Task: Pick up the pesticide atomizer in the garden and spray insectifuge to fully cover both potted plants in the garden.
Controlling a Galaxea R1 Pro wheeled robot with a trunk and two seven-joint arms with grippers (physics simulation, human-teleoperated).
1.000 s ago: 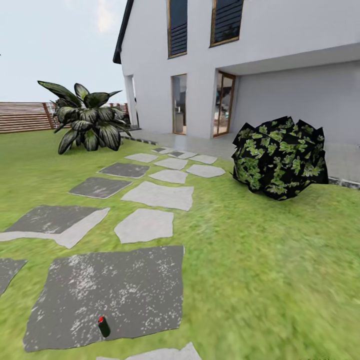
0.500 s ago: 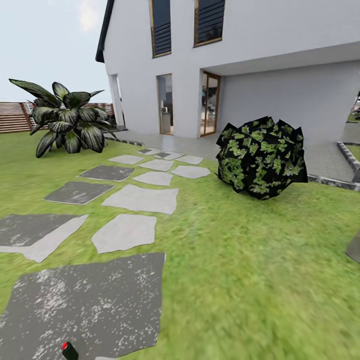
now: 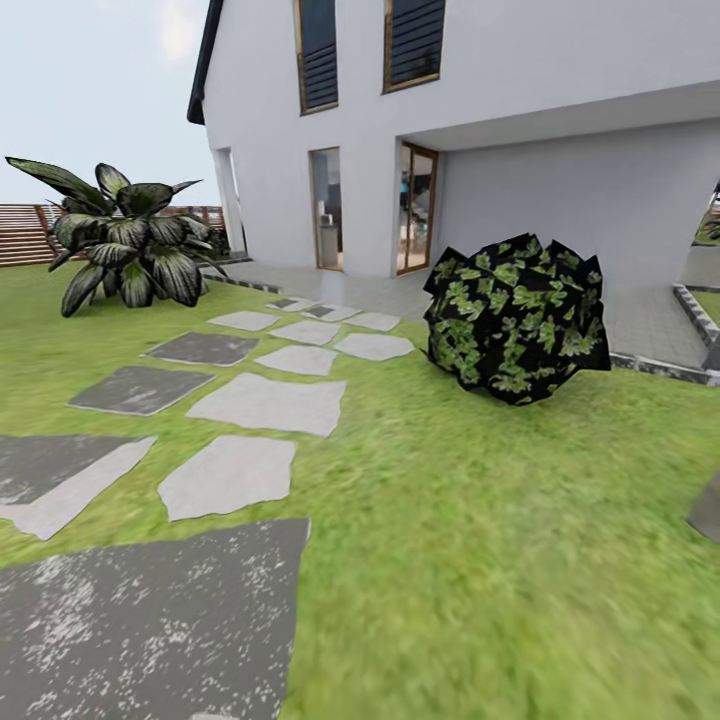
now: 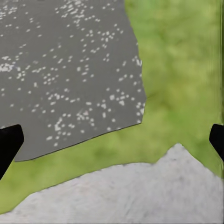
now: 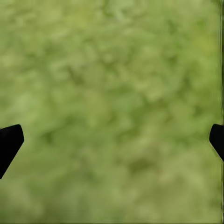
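Nearest, the left gripper [image 4: 112,137] is held wide apart and empty above the dark speckled grey stepping stone [image 4: 65,65] and the edge of a paler slab, while the right gripper [image 5: 112,137], equally spread and empty, hangs over plain green lawn [image 5: 112,93]. The pesticide atomizer was last seen on that dark speckled stone, so the left arm lies nearer to it. Farther off, a broad-leaved green plant [image 3: 125,240] is seen at eleven o'clock by the brown slatted fence [image 3: 25,235], and a dark leafy bush [image 3: 515,315] at one o'clock before the white house [image 3: 560,90].
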